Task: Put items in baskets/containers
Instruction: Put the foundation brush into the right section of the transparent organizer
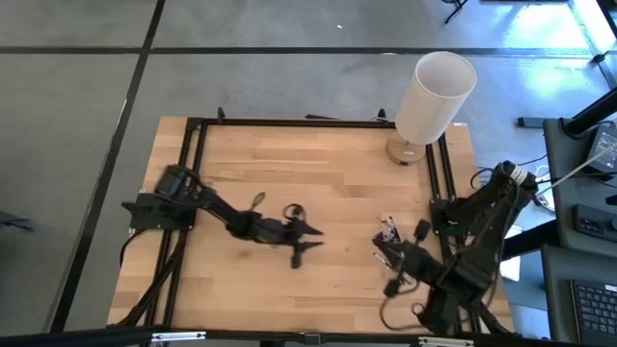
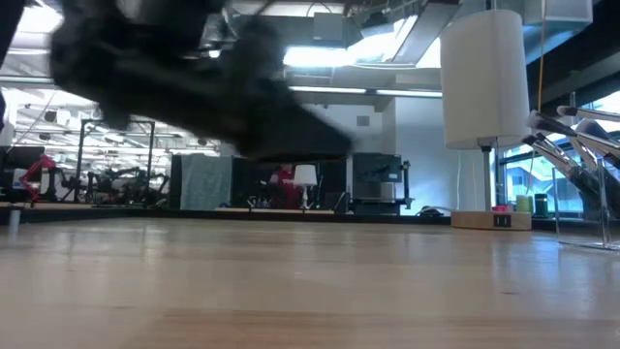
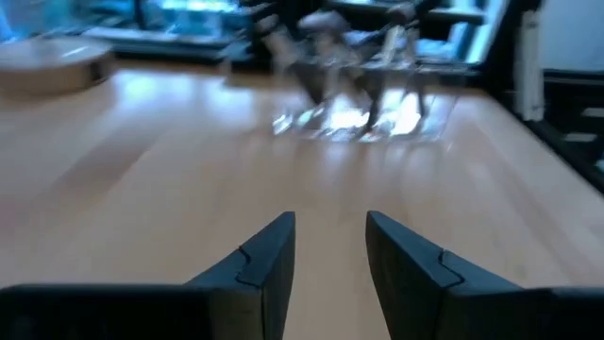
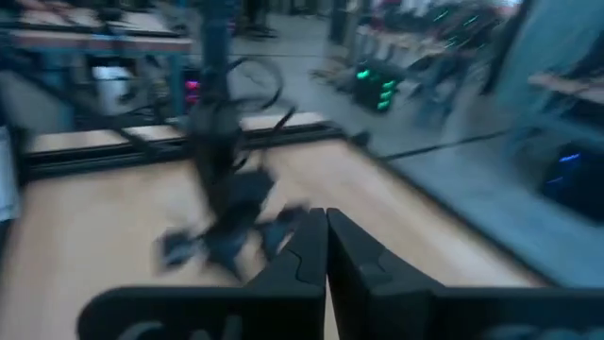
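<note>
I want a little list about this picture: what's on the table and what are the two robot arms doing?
table: wooden table
lamp-like thing: tall white cylinder on a round wooden base, far right corner
clear box: clear box with brushes, near the right arm
left gripper: left gripper open, empty, over the middle of the table, facing the box
right gripper: right gripper shut, holding nothing visible, by the right edge

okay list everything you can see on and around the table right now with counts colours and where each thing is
wooden table: one, light wood, fills the middle.
white cylinder: one, white on a round wooden base, far right corner.
clear box: one, transparent, near the right edge.
makeup brushes: a cluster, count unclear, dark, at the clear box.
left gripper: one, dark, mid-table, jaws open.
right gripper: one, dark, beside the makeup brushes, jaws shut.
</note>
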